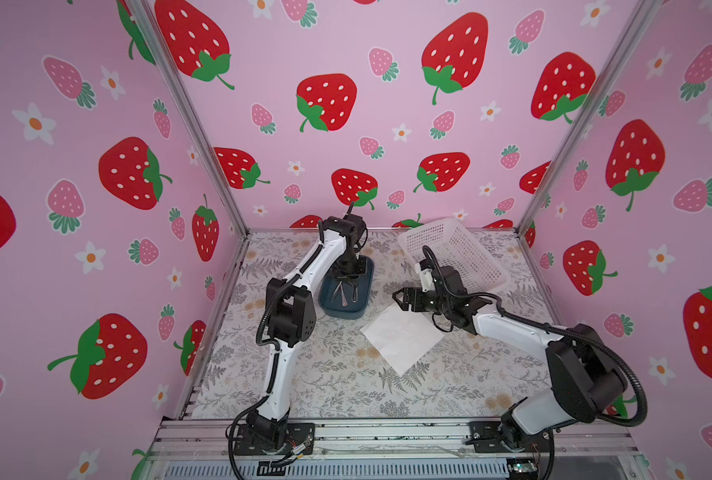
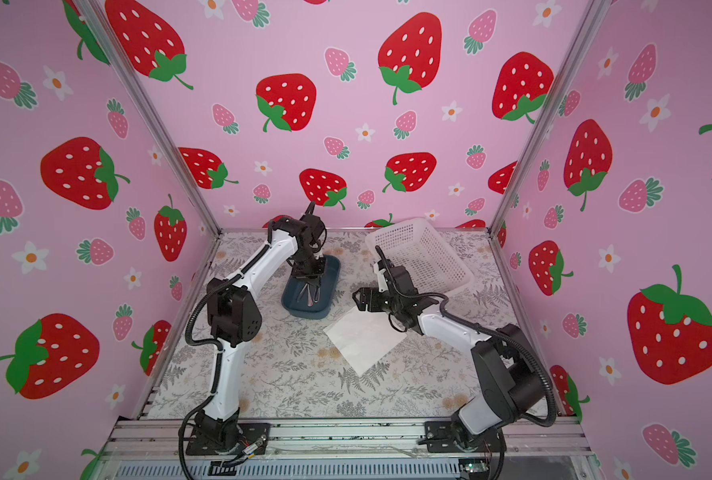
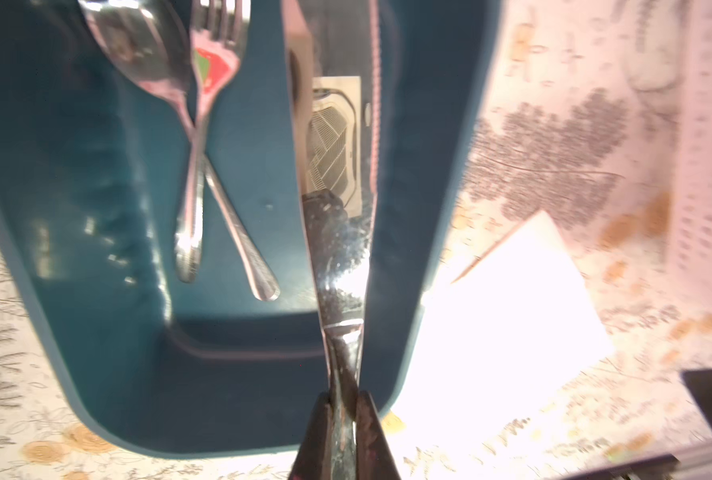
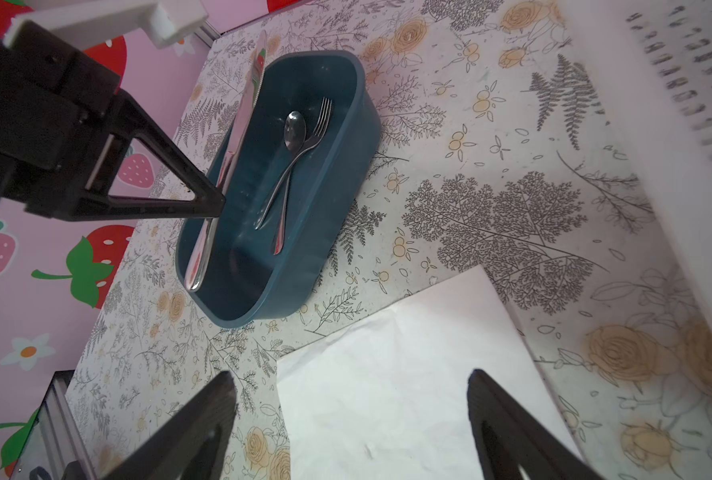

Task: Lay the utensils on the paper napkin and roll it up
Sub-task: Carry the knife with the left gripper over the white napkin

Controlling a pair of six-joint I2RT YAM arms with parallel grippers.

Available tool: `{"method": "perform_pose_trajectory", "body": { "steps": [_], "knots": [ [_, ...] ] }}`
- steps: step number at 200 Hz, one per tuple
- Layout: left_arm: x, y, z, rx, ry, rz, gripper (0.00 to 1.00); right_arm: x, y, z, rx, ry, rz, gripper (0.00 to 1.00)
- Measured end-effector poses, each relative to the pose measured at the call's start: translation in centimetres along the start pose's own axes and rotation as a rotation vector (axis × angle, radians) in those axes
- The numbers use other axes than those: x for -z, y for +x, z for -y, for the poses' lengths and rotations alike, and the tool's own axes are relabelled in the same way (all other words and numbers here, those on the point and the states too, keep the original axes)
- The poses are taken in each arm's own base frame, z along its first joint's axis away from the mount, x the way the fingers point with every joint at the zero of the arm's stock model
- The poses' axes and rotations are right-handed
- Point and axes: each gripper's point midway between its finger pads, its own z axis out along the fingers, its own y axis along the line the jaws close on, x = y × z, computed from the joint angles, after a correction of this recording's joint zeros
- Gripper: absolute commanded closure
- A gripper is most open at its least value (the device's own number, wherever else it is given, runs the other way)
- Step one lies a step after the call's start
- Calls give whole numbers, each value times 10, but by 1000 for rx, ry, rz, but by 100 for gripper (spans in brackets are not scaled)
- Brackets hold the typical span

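Above the blue tub (image 4: 329, 232), the left gripper (image 3: 343, 405) pinches the knife (image 3: 341, 266) by its handle; stiff, slick steel, likely to pivot; the right gripper (image 4: 351, 374) gapes empty beside it.

Both top views are evenly bright and bowed toward the edges. In the left wrist view, glare blows out the thin white paper napkin (image 3: 512, 324) and the slim silver metal knife (image 3: 341, 266) is mostly sharp. In the right wrist view, the white perforated plastic basket (image 4: 686, 124) is smeared.

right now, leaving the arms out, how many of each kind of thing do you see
spoon: 1
fork: 1
knife: 1
napkin: 1
blue tub: 1
white basket: 1
total: 6
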Motion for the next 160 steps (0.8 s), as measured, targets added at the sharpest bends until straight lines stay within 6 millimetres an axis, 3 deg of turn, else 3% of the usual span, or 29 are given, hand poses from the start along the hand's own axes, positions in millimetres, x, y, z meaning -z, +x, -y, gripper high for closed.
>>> {"method": "perform_pose_trajectory", "body": {
  "steps": [40, 92, 126, 160],
  "knots": [
    [0, 17, 42, -40, 51, -13, 92, 19, -4, 8, -26, 21, 45, 11],
    [-27, 39, 86, -50, 105, -47, 91, 39, 8, 25, -62, 66, 75, 11],
    [-48, 51, 100, -29, 121, -68, 91, 48, 19, 32, -83, 83, 78, 11],
    [-66, 57, 104, -6, 120, -76, 82, 51, 31, 39, -95, 99, 67, 11]
  ]
}}
